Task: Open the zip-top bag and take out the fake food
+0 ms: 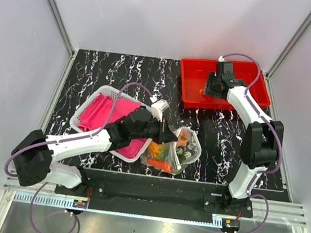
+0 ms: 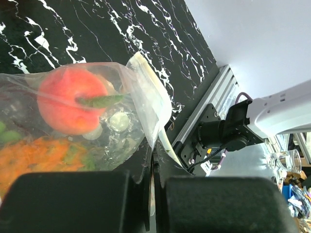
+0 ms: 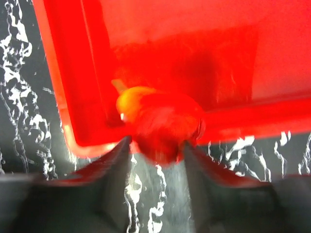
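The zip-top bag (image 1: 177, 150) lies at the table's front middle, with orange and green fake food (image 1: 162, 154) inside. In the left wrist view the bag (image 2: 131, 97) holds a peach-orange round fruit (image 2: 68, 104) and orange pieces (image 2: 34, 155). My left gripper (image 1: 171, 135) is shut on the bag's edge; the plastic is pinched between the jaws (image 2: 155, 165). My right gripper (image 1: 208, 92) hangs over the red tray (image 1: 261, 89) and is letting go of a red fake food piece (image 3: 167, 128). The view is blurred. A yellow-orange bit (image 3: 129, 102) shows just behind the red piece.
A white mesh basket (image 1: 98, 95) with pink cloth (image 1: 107, 113) sits at the left, under my left forearm. The red tray's near rim (image 3: 87, 73) lies right below the right gripper. White walls and metal posts enclose the table. The right arm's base (image 2: 218, 131) stands at the table's front right.
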